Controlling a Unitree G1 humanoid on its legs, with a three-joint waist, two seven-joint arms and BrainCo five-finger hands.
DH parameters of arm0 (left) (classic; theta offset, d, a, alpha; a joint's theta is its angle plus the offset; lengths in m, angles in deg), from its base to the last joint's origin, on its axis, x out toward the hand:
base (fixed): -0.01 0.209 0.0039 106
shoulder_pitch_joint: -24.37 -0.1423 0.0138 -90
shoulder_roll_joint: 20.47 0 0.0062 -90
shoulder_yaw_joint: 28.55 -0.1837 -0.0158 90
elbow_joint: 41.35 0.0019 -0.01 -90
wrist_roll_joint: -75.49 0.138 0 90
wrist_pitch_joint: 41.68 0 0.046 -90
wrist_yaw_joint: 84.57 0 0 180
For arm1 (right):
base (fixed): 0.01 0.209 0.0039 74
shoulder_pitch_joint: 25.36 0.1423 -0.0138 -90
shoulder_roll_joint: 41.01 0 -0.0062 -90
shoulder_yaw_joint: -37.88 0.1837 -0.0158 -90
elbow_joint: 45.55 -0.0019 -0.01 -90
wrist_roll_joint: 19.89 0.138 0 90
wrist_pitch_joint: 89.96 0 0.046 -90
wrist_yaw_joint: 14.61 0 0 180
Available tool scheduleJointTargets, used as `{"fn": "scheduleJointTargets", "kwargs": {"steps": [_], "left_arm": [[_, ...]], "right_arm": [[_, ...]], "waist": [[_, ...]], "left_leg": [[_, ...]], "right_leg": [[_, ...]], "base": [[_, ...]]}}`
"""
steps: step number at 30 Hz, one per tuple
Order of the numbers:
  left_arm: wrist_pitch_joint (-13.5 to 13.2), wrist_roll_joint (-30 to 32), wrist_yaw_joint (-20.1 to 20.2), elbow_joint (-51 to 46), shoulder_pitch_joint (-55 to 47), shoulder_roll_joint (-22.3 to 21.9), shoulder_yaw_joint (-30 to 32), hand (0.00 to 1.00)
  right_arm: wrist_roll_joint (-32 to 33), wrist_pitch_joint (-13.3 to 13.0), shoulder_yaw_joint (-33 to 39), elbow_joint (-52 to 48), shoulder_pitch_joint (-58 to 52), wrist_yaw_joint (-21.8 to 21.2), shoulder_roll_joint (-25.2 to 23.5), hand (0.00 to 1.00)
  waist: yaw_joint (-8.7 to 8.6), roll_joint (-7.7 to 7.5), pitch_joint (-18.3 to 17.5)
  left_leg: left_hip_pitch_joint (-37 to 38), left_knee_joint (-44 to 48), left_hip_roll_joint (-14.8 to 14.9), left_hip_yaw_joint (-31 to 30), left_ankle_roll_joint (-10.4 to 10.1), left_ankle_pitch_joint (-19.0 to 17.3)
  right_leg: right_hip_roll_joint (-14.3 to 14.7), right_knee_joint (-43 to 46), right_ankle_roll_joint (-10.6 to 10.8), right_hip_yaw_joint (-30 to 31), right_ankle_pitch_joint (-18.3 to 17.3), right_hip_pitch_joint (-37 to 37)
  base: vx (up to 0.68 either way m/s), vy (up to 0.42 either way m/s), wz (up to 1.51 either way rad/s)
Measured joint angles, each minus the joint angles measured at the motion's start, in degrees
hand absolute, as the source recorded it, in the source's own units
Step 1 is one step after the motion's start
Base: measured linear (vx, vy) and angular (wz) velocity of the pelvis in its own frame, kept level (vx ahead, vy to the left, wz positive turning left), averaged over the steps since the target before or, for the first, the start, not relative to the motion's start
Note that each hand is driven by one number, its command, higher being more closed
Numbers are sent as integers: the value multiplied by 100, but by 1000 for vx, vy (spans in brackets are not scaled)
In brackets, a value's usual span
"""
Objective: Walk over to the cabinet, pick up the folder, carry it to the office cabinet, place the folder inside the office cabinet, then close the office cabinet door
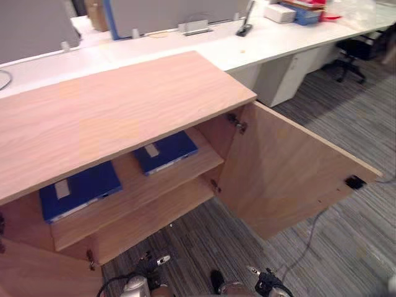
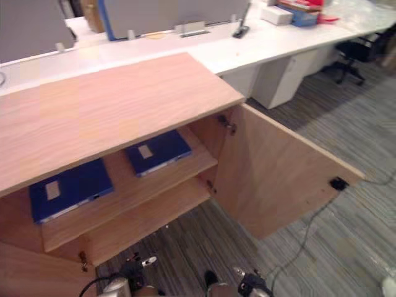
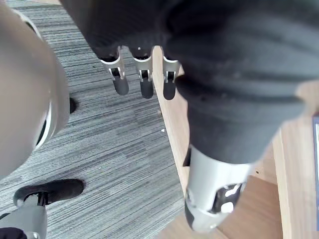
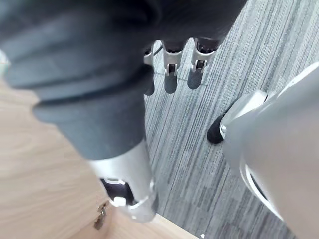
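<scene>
The left hand (image 3: 144, 82) hangs by the wooden cabinet (image 1: 124, 105), fingers straight and loose, grasping nothing. Inside, a blue folder (image 1: 80, 189) lies flat at the left of the upper shelf (image 1: 201, 166), with a second blue folder (image 1: 166, 150) further right. The right door (image 1: 291, 167) stands wide open. The right hand (image 4: 169, 79) hangs released and empty over the grey carpet (image 4: 189, 144).

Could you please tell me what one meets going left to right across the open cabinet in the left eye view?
Flat blue folder with a pale label → second flat blue folder beside it → metal hinge → open light-wood cabinet door → small black catch on the door.
</scene>
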Motion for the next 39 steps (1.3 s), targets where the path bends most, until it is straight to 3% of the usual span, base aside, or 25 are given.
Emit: {"fn": "scheduleJointTargets", "kwargs": {"steps": [1,2,3,4,6,7,8,10,14,18,25,30,35,39], "left_arm": [[2,18,-9,-8,1,-7,21,0],[2,23,-26,-9,3,-22,108,0],[8,20,-40,-9,-10,-41,207,0],[8,16,-54,-11,-15,-48,253,0],[7,6,-91,-12,-35,-35,380,0],[10,7,-92,-10,-31,-26,385,0],[14,6,-92,7,-18,-41,401,0],[24,6,-96,25,-54,-175,431,0],[35,-67,-138,57,-62,-115,338,0],[74,-121,-145,156,-75,5,74,0],[92,-120,-146,154,-164,220,-404,0],[84,-118,-165,-6,-431,503,-555,0],[68,-89,-164,-5,-611,634,-672,0],[59,-90,-154,2,-694,688,-708,0]], "right_arm": [[30,1,3,-20,11,1,20,0],[103,9,1,-83,17,3,45,0],[108,2,3,-132,-52,-2,54,0],[107,-4,12,-168,-68,0,61,0],[106,0,53,-185,-90,1,50,0],[105,0,68,-178,-89,1,34,0],[100,8,127,-167,-82,1,29,0],[97,9,421,-135,-62,3,115,0],[105,16,722,186,9,4,118,0],[209,12,722,301,39,4,196,0],[559,-63,671,-456,426,94,570,0],[574,-367,703,-1611,837,471,1239,0],[820,-466,649,-1508,1608,530,1979,0],[1000,-578,53,-1187,2312,509,2485,0]], "waist": [[1,-7,11],[-10,6,35],[-35,47,36],[-35,59,43],[-21,45,42],[-21,25,44],[-8,16,41],[-17,239,16],[-7,215,-31],[-35,205,-21],[-128,220,-30],[-164,187,-9],[-166,183,-4],[-165,184,21]], "left_leg": [[22,13,17,59,8,-5],[46,46,35,197,14,-8],[88,59,77,277,9,-7],[114,54,99,305,-10,3],[178,65,198,476,-154,26],[170,79,188,498,-178,17],[147,13,124,502,-257,38],[162,-458,67,145,-283,211],[424,-1292,46,-141,-413,638],[873,-1765,-44,-179,-444,814],[1020,-1855,-254,-290,-324,740],[1024,-1854,-481,-294,-186,656],[1023,-1829,-648,-313,-56,596],[1003,-1817,-747,-428,4,592]], "right_leg": [[-66,105,-114,-318,-101,-48],[-304,755,-425,-1180,-408,-209],[-580,1420,-567,-1882,-662,-284],[-706,1657,-588,-2136,-771,-280],[-1106,1683,-416,-2608,-1039,-32],[-1117,1473,-315,-2649,-1112,35],[-1024,927,-386,-2733,-1256,236],[-684,276,-484,-2658,-914,402],[-245,-744,-602,-2531,-414,752],[-124,-1040,-619,-2362,-327,1038],[-212,-1481,-518,-2090,-90,1235],[-370,-1834,-349,-1945,164,1335],[-511,-2036,-256,-1876,319,1412],[-601,-2041,-228,-1879,347,1409]], "base": [[-135,-82,-50],[-108,-82,-41],[-82,-84,-38],[-1,-112,-37],[43,-188,-45],[25,-234,-50],[17,-196,-44],[17,-136,-43],[62,-119,-29],[118,-7,-25],[43,104,-16],[-42,143,-12],[-68,134,-5],[-55,69,3]]}}
